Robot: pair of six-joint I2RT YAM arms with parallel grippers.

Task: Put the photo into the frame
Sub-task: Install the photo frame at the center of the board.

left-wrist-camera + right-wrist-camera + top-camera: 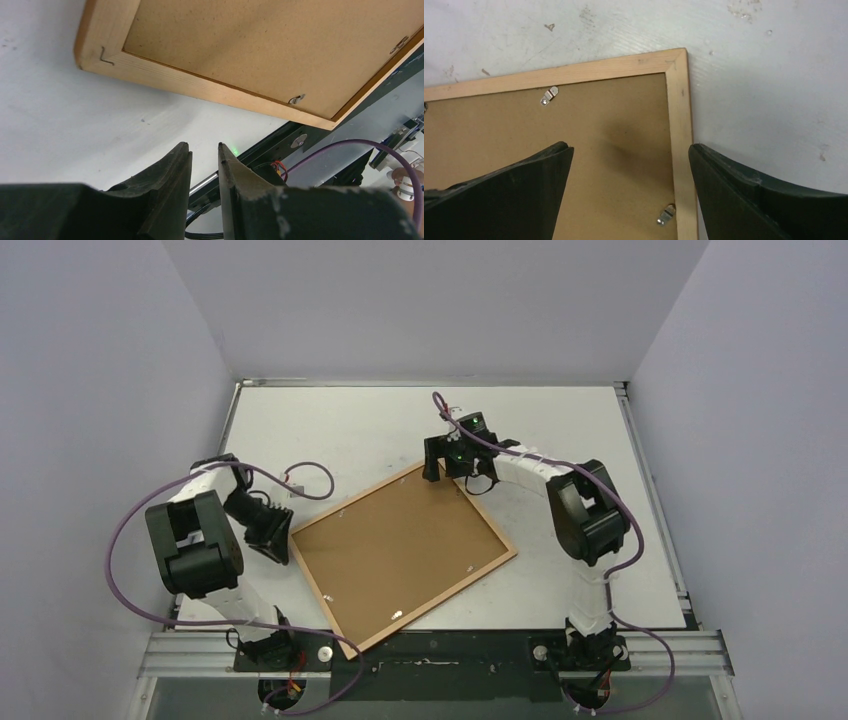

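The wooden frame (356,494) lies face down on the white table, turned at an angle. A brown fibreboard backing (400,550) fills it, held by small metal clips (549,95). The photo is hidden or out of view. My left gripper (283,540) sits low beside the frame's left corner (100,52); its fingers (203,146) stand a narrow gap apart with nothing between them. My right gripper (437,472) hovers over the frame's far corner (676,57), wide open and empty (630,147), with the frame's right rail (681,125) between its fingers.
The frame's near corner (365,645) reaches over the table's front edge onto the black rail (450,650). Purple cables (310,472) loop by both arms. Grey walls enclose the table on three sides.
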